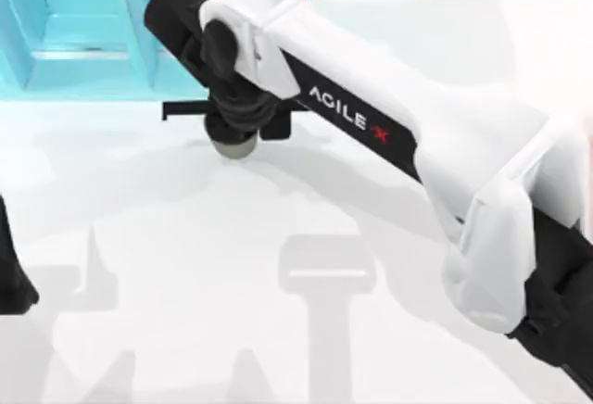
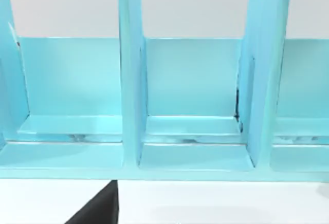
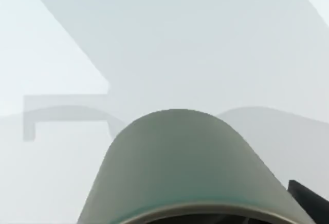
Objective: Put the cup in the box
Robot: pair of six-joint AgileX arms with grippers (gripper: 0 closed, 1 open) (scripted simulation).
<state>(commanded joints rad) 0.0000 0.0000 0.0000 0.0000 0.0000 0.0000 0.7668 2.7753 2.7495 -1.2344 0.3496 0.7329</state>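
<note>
Here the right gripper (image 1: pixel 232 131) carries the small olive-grey cylindrical cup (image 1: pixel 233 146), fingers closed on it, just beside the open front edge of the pale turquoise compartmented box (image 1: pixel 83 43); bare white table (image 1: pixel 185 265) spreads below.

The cup (image 1: pixel 233 145) is mostly hidden in the top view beneath the right hand (image 1: pixel 232 124), with just a pale rounded part seen below the hand's dark body, beside the box (image 1: pixel 83 33). Whether the right hand's fingers are closed on the cup cannot be told there. In the right wrist view the cup (image 3: pixel 177 167) is cut off by the picture's edge, so its rim and inside are barely seen. The box is cut off by the top view's upper and left edges, and in the left wrist view the box (image 2: pixel 190 80) is cropped at both sides, its outer compartments being partly seen.
</note>
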